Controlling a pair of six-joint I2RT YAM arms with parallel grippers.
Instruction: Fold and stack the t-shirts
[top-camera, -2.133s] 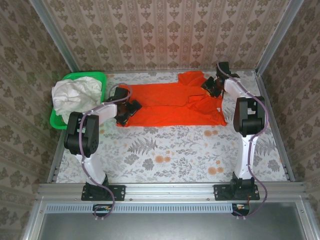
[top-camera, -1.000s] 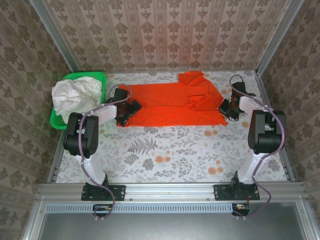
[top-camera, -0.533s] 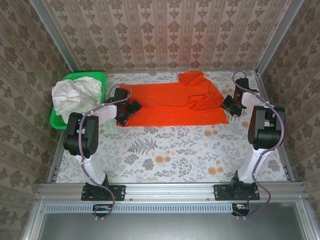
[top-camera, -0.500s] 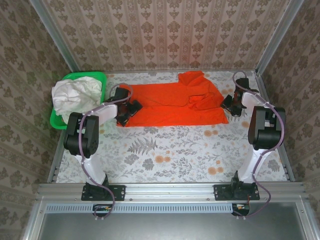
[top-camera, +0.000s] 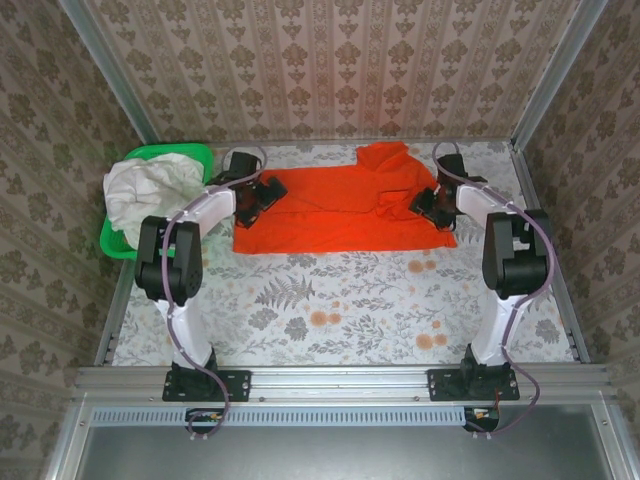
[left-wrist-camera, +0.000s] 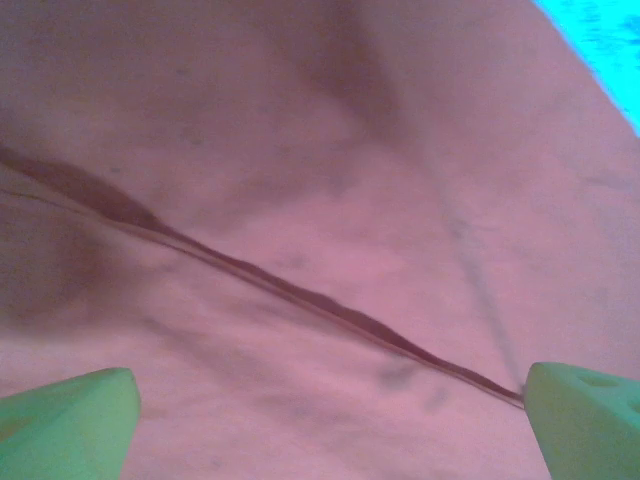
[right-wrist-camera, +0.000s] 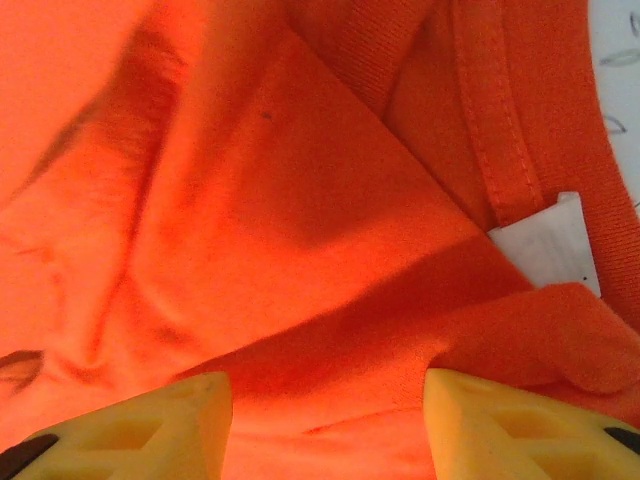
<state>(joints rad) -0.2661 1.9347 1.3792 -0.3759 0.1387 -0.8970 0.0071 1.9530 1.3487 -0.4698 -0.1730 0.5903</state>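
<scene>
The orange-red t-shirt (top-camera: 340, 210) lies spread flat across the back of the table, with its collar and a folded sleeve bunched at its right end. My left gripper (top-camera: 265, 192) hovers over the shirt's left end, jaws wide open above smooth cloth (left-wrist-camera: 320, 200) crossed by one crease. At the right end, my right gripper (top-camera: 430, 203) stands open over the collar area, both fingertips (right-wrist-camera: 150, 425) resting on orange cloth (right-wrist-camera: 300, 220). A white label (right-wrist-camera: 550, 240) and the collar band (right-wrist-camera: 500, 120) show there. The white t-shirt (top-camera: 145, 190) is crumpled in the green basket.
The green basket (top-camera: 200, 150) stands at the back left corner, close to my left arm. The floral table top (top-camera: 330, 300) lies bare in front of the shirt. Patterned walls and metal posts close in the back and both sides.
My right gripper has opened and moved left from the shirt's right edge onto the collar area. My left gripper has moved toward the back along the shirt's left end, still open.
</scene>
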